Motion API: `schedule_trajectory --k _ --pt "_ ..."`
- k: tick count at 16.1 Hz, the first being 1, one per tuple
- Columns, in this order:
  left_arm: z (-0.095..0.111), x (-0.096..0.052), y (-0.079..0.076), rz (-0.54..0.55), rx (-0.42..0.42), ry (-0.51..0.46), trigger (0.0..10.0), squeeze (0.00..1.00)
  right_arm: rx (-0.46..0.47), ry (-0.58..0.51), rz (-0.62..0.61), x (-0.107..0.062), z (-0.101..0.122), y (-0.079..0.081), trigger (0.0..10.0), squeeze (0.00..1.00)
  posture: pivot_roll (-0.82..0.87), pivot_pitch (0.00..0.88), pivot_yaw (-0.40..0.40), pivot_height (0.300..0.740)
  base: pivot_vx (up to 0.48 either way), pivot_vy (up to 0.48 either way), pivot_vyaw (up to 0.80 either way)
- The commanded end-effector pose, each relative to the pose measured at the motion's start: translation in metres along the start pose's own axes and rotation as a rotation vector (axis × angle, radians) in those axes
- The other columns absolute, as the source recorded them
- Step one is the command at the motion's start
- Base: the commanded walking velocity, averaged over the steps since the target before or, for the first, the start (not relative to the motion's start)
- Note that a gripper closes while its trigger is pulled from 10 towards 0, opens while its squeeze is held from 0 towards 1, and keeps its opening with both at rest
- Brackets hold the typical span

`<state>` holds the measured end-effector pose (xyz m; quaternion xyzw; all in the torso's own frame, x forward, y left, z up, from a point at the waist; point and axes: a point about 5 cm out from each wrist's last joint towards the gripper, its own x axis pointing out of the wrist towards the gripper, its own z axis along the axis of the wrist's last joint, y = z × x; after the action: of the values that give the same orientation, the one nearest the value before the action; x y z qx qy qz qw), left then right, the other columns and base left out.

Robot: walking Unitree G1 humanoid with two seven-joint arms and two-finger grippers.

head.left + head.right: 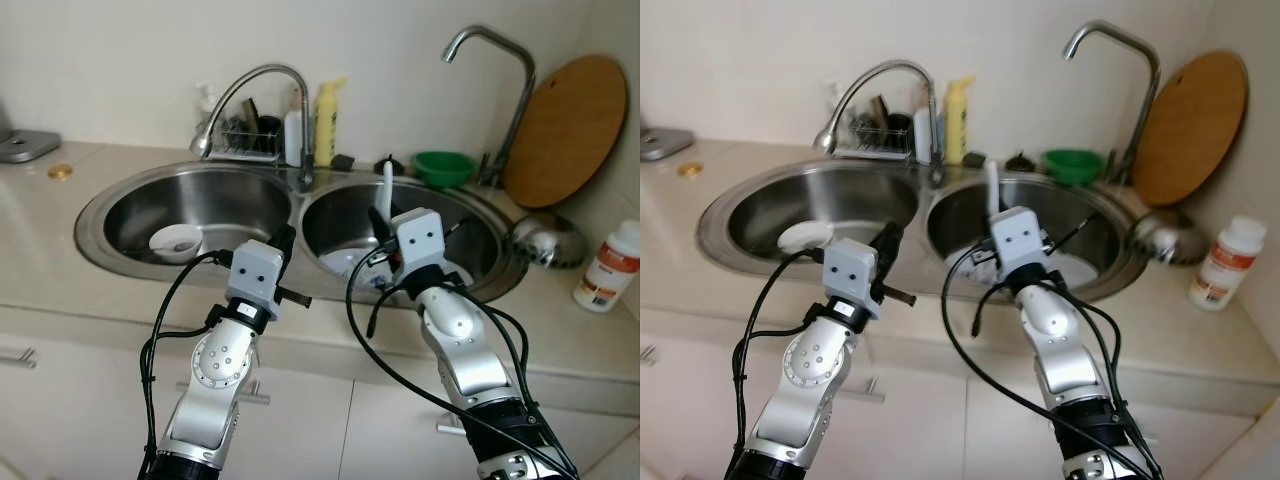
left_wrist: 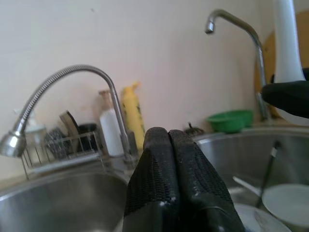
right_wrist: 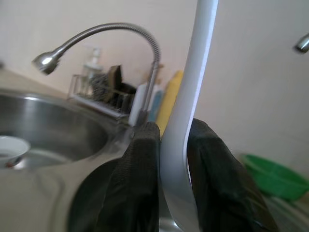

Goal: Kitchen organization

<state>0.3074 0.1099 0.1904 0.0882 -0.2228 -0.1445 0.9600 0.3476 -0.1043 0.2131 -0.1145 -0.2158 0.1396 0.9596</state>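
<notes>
- White spoon (image 3: 193,96): we pinch it upright in our right gripper (image 3: 166,159) at frame centre, above the right sink basin (image 1: 470,235).
- Left gripper (image 2: 169,140): fingers pressed together, empty.
- Dishes (image 1: 180,240) remain in both basins; we judge most work left.

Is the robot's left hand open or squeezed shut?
Shut. The left gripper has its two black fingers pressed flat together with nothing between them, held above the edge of the left sink basin.

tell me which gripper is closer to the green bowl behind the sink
Right. The right gripper, shut on a white spoon, is over the right basin in front of the green bowl. The left gripper, shut and empty, sits farther off by the left basin.
</notes>
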Motion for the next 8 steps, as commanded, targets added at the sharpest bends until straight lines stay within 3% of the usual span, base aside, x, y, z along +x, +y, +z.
schedule_trajectory --k 1,3,5,8 --pt "0.001 0.000 0.006 0.014 0.017 -0.002 10.0 0.00 0.033 -0.008 0.027 0.004 0.004 0.010 10.0 0.00 0.06 0.000 -0.023 0.740 0.277 0.000 0.00" --pt "0.000 -0.001 0.005 0.010 0.015 0.001 10.0 0.00 0.062 0.020 0.031 0.004 0.001 0.013 10.0 0.00 0.06 0.000 -0.023 0.740 0.266 0.000 0.00" --pt "0.000 -0.001 0.004 0.005 0.016 0.003 10.0 0.00 0.107 0.061 0.033 0.006 -0.004 0.015 10.0 0.00 0.06 0.000 -0.023 0.740 0.000 0.000 0.00" --pt "0.000 -0.002 0.000 -0.012 0.026 -0.002 10.0 0.00 0.097 0.151 -0.005 0.008 -0.017 0.010 10.0 0.00 0.07 0.000 -0.025 0.740 0.000 0.000 0.00"
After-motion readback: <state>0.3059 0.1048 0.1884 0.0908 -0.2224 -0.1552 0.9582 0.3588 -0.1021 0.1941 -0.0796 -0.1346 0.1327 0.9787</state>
